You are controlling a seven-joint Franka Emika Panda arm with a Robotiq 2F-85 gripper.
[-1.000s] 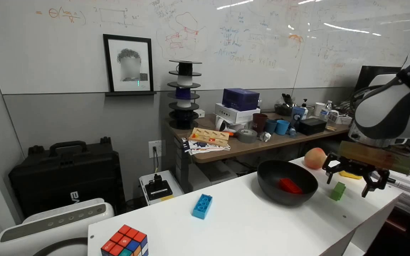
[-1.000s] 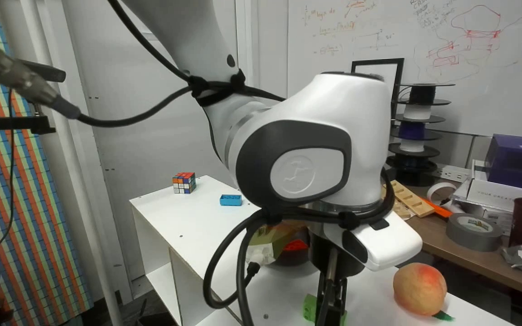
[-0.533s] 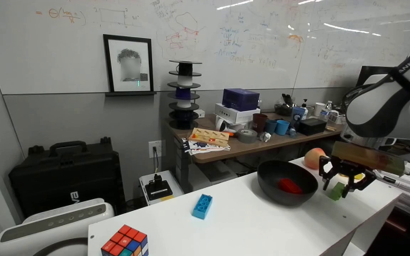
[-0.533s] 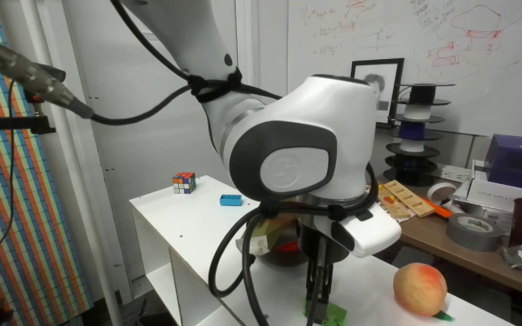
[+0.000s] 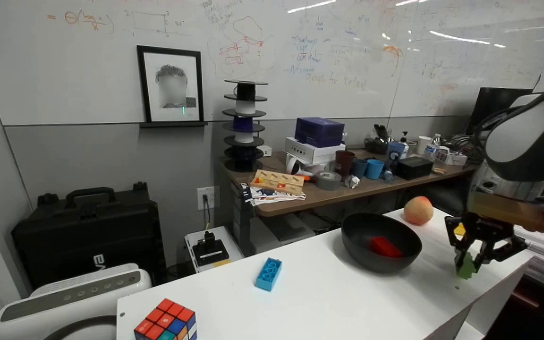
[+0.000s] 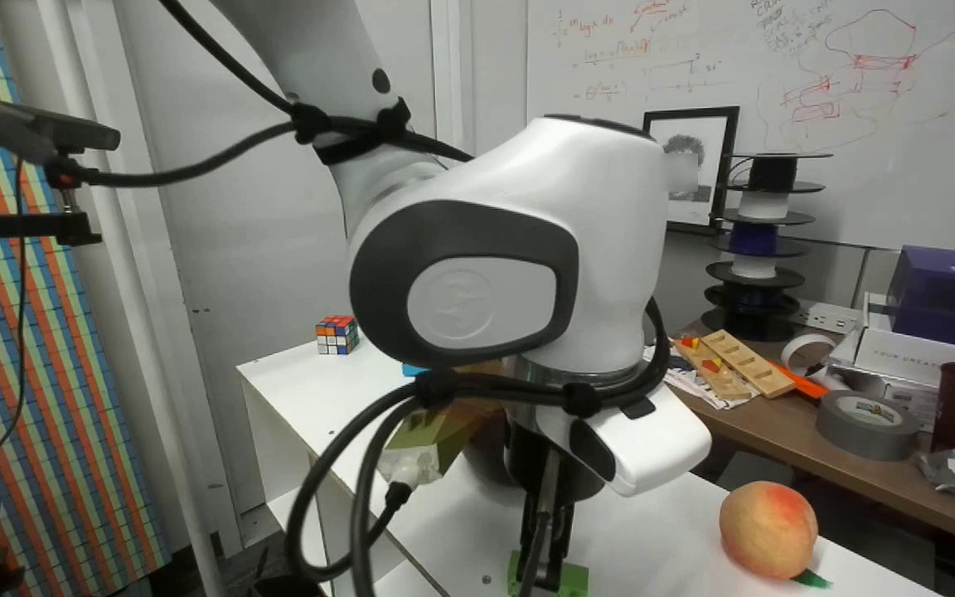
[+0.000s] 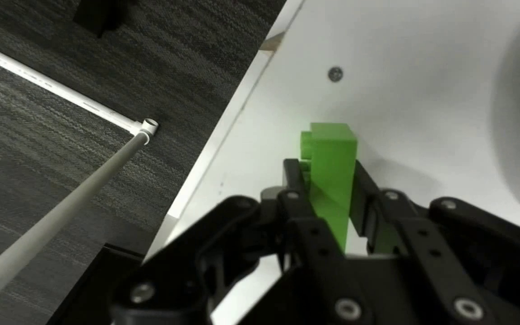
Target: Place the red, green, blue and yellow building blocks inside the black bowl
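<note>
Between the smooth white tabletop's (image 7: 422, 90) edge and the round black bowl (image 5: 365, 235), the black gripper (image 7: 327, 169), jaws narrowly parted, pinches a studded green plastic brick (image 7: 333, 155).

Smooth plastic is presented by the green block (image 7: 332, 176) and blue block (image 5: 268, 274); a smooth finish by the desk (image 5: 338, 302); gloss by the whiteboard (image 5: 272, 66); rough pile by the carpet (image 7: 188, 85).

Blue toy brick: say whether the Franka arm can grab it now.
Probably not yet: the end effector is closed on the green toy brick. The blue toy brick lies uncovered on the white tabletop.
</note>
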